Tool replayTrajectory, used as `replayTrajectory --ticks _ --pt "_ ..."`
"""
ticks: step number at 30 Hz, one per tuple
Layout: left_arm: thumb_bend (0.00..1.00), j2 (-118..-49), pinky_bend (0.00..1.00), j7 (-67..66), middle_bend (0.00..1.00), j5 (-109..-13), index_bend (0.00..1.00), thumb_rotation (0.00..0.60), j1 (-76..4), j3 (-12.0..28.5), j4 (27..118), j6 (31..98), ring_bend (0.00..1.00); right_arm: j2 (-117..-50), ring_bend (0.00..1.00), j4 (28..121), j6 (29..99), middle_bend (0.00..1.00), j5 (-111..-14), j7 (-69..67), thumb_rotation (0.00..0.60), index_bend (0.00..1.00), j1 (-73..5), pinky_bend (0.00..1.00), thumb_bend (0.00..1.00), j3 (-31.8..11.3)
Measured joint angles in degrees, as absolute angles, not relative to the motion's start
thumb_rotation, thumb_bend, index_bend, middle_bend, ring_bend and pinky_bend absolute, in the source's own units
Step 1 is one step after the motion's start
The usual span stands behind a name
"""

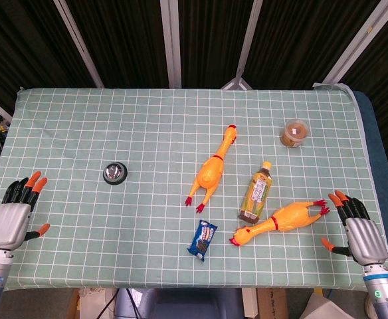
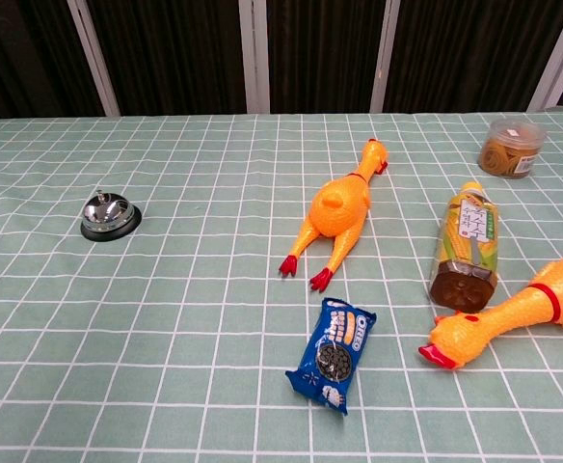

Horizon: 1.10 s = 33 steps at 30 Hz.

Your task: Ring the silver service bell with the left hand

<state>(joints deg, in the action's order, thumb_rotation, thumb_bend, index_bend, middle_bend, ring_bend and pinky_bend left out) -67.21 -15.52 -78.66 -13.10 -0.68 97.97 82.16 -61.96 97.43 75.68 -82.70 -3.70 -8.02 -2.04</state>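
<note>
The bell (image 1: 115, 173) is a small service bell — a polished silver dome on a round black base, with a little push-button knob at the very top. It stands upright on the green checked cloth of the worktop, untouched, nothing leaning on it or lying against it. From the left hand (image 1: 12, 216) it sits well apart, ahead of the fingertips and off toward the robot's right, further onto the worktop. That hand hovers palm-down near the worktop's edge, fingers spread and empty. In the chest view the bell (image 2: 109, 216) shows its dome catching light — bright reflections on the metal.
</note>
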Motion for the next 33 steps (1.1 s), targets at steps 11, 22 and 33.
replayTrajectory --ticks 11,22,33 --pt "0.15 -66.74 0.0 -18.3 0.0 -78.31 0.0 0.6 -13.99 0.13 98.77 79.28 0.0 -61.72 0.0 97.57 75.85 0.0 -82.98 -3.23 0.6 0.0 -7.78 0.0 0.25 -1.73" --pt "0.67 -67.07 0.0 -25.49 0.0 -73.58 0.0 0.6 -20.57 3.61 101.54 70.08 0.0 -61.84 0.0 97.55 75.54 0.0 -83.07 -3.01 0.6 0.0 -8.01 0.0 0.25 -1.75" --pt "0.71 -76.12 0.0 -39.29 0.0 -59.25 0.0 0.6 -31.44 8.49 97.78 61.0 0.0 -61.81 0.0 97.66 75.03 0.0 -82.91 -3.54 0.6 0.0 -8.27 0.0 0.25 -1.8"
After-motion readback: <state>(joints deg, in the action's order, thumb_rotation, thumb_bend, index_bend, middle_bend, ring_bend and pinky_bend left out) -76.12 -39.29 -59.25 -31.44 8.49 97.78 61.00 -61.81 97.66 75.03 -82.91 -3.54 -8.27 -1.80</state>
